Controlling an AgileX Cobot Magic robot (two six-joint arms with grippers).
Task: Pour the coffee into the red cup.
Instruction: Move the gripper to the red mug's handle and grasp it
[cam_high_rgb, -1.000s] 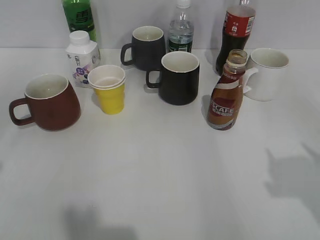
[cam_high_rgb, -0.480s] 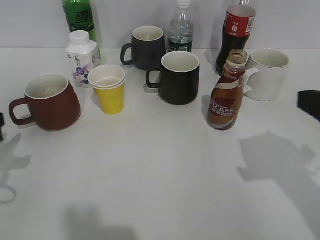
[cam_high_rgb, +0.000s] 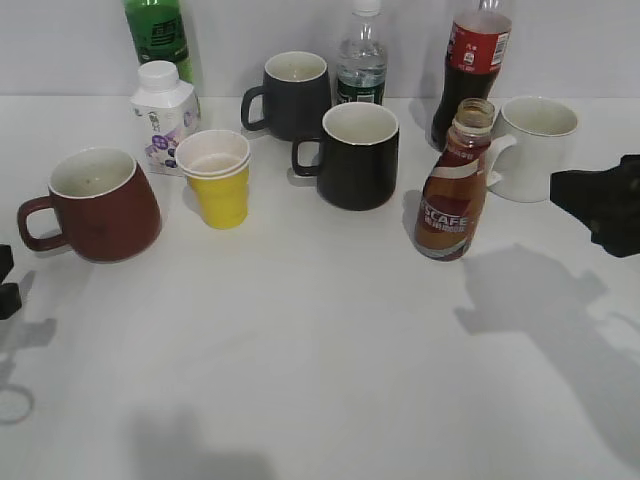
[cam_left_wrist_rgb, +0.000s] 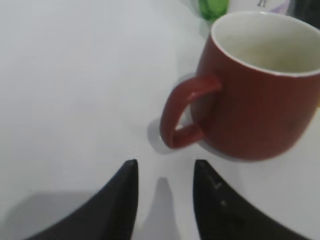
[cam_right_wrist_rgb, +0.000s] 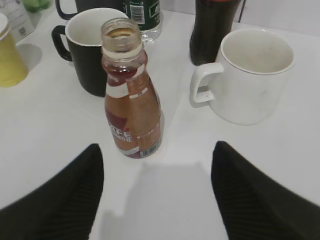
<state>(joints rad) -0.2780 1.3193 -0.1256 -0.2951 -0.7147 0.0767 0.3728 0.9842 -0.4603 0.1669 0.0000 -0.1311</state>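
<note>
The coffee bottle (cam_high_rgb: 452, 200) stands uncapped right of centre; it also shows in the right wrist view (cam_right_wrist_rgb: 131, 107). The red cup (cam_high_rgb: 100, 205) stands at the left with its handle pointing left; the left wrist view shows it close up (cam_left_wrist_rgb: 260, 100). My right gripper (cam_high_rgb: 580, 205) enters from the right edge, open and empty, its fingers (cam_right_wrist_rgb: 157, 150) spread wide just short of the bottle. My left gripper (cam_high_rgb: 5, 285) is at the left edge, open and empty (cam_left_wrist_rgb: 164, 167), a short way from the cup's handle (cam_left_wrist_rgb: 182, 117).
A white mug (cam_high_rgb: 535, 145) and a cola bottle (cam_high_rgb: 472, 60) stand right behind the coffee. A black mug (cam_high_rgb: 355, 155), a dark grey mug (cam_high_rgb: 292, 92), a water bottle (cam_high_rgb: 362, 55), stacked yellow cups (cam_high_rgb: 218, 180), a white carton (cam_high_rgb: 163, 115) and a green bottle (cam_high_rgb: 157, 35) fill the back.
Both grippers have come into the exterior view: the right one moved in from the right edge toward the coffee bottle, the left one appeared at the left edge near the red cup.
</note>
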